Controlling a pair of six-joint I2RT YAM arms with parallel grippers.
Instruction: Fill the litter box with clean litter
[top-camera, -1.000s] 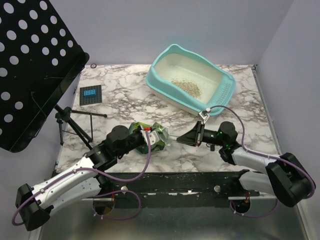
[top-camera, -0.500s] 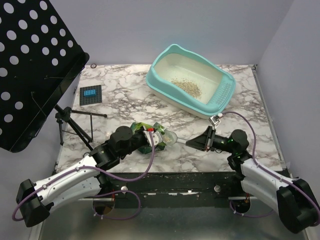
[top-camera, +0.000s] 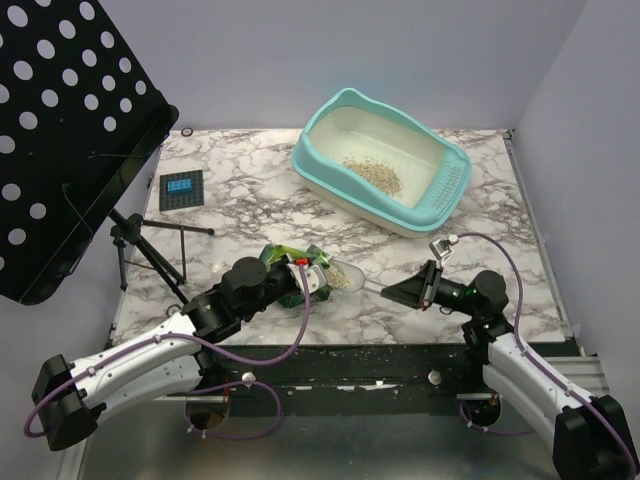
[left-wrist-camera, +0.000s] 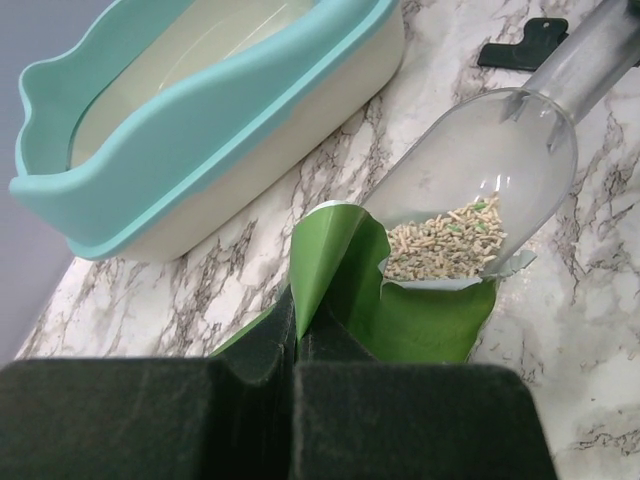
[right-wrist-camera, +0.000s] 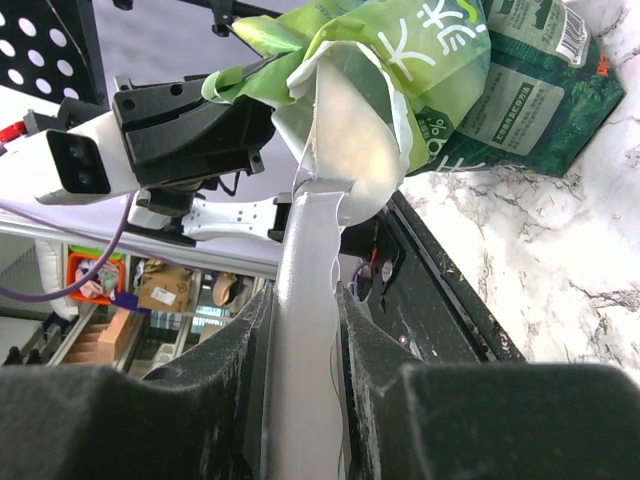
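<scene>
Right tool (right-wrist-camera: 302, 335) clamped on clear scoop (left-wrist-camera: 480, 165) handle, left tool (left-wrist-camera: 297, 372) pinched shut on green litter bag (left-wrist-camera: 410, 325) lip: carry loaded clean litter (left-wrist-camera: 445, 240) level, lift clear of bag, tip over litter box (top-camera: 446, 190) at far tabletop (top-camera: 240, 190).

This is a robotics lab cell, not a home. Plain pale walls (top-camera: 300, 50) box in a marble-patterned table (top-camera: 250, 190) on the far, left and right sides. 2 robot arms, the left arm (top-camera: 150, 360) and the right arm (top-camera: 520, 365), are bolted to a dark rail (top-camera: 400, 372) at the near edge and trail purple cables (top-camera: 292, 335). At the left, a black perforated panel (top-camera: 60, 130) stands on a tripod (top-camera: 140, 250). The litter box (top-camera: 350, 197) sits on the tabletop. The right wrist view catches blurred, cluttered shelving (right-wrist-camera: 90, 290) beyond.
</scene>
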